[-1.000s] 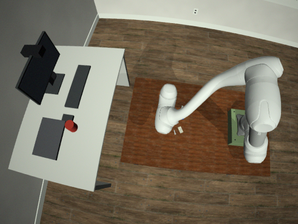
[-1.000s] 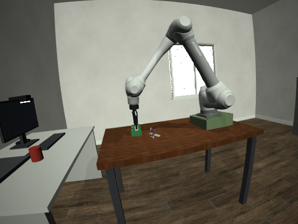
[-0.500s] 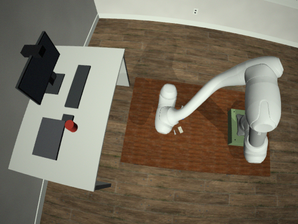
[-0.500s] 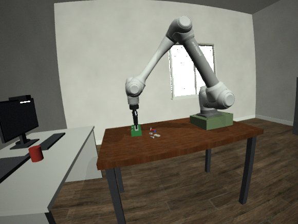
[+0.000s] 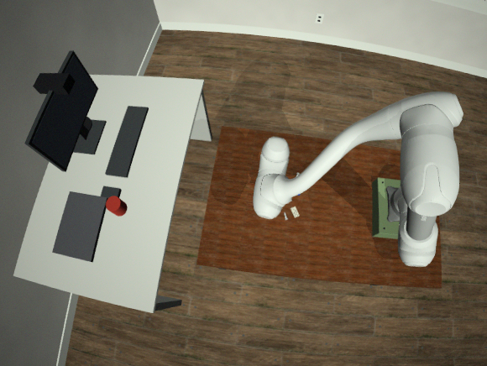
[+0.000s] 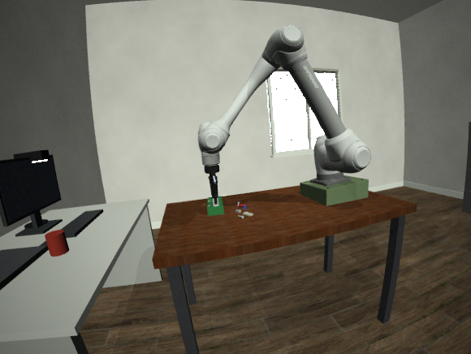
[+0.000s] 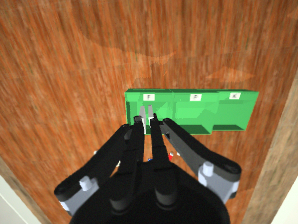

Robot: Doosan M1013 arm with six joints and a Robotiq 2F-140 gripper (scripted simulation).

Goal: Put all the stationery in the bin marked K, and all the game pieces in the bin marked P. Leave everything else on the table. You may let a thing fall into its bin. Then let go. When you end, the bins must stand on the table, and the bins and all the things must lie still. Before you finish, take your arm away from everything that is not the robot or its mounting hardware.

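With my arm (image 5: 321, 161) (image 6: 248, 95) arched over the wooden table (image 5: 327, 252) (image 6: 284, 221) and the name DOOSAN readable along its lower link, my gripper (image 6: 215, 200) (image 7: 147, 111) points down at a row of green bins (image 6: 215, 210). My fingers stand almost together, a narrow slit between them, with nothing in their hold. They are over the left-hand bin (image 7: 162, 107) in the wrist view; its label is too blurred for me to tell between F and P. The middle bin (image 7: 192, 112) wears a tag that looks like P, though I cannot be sure, and the right-hand bin (image 7: 232, 114) reads K. Near the bins on the table lie small loose things: a pale block (image 5: 295, 211) (image 6: 248, 213) with dark marks, a grey piece (image 5: 285, 216) (image 6: 240, 217) beside it, a red piece (image 6: 241, 205) (image 7: 170, 156) and a blue piece (image 6: 244, 207) (image 7: 149, 159).
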